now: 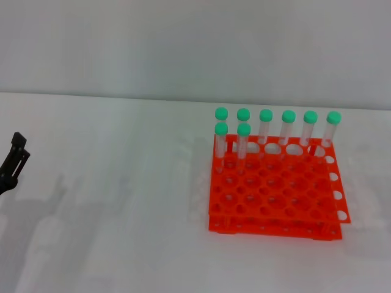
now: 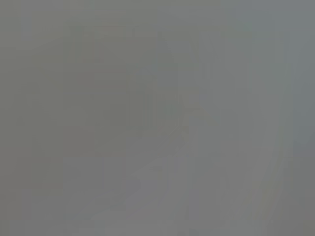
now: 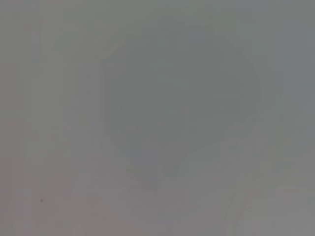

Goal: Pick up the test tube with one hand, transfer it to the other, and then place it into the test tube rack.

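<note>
Left gripper (image 1: 13,162) sat at the table's (image 1: 122,244) left edge; jaw state could not be told. Test tube rack (image 1: 275,195), holding eight green-capped tubes (image 1: 243,143), stood well to its right. Right gripper unseen.

The head view is bright and evenly lit, with soft, diffuse light and no hard glare. The white tabletop (image 1: 122,201) is nearly washed out and carries only faint, pale grey shadows on its near left and around the test tube rack (image 1: 275,189). The rack and the green caps look sharp; the left hand (image 1: 13,162) at the left edge is dark. Both wrist views are flat, dim grey blurs with nothing in focus.
</note>
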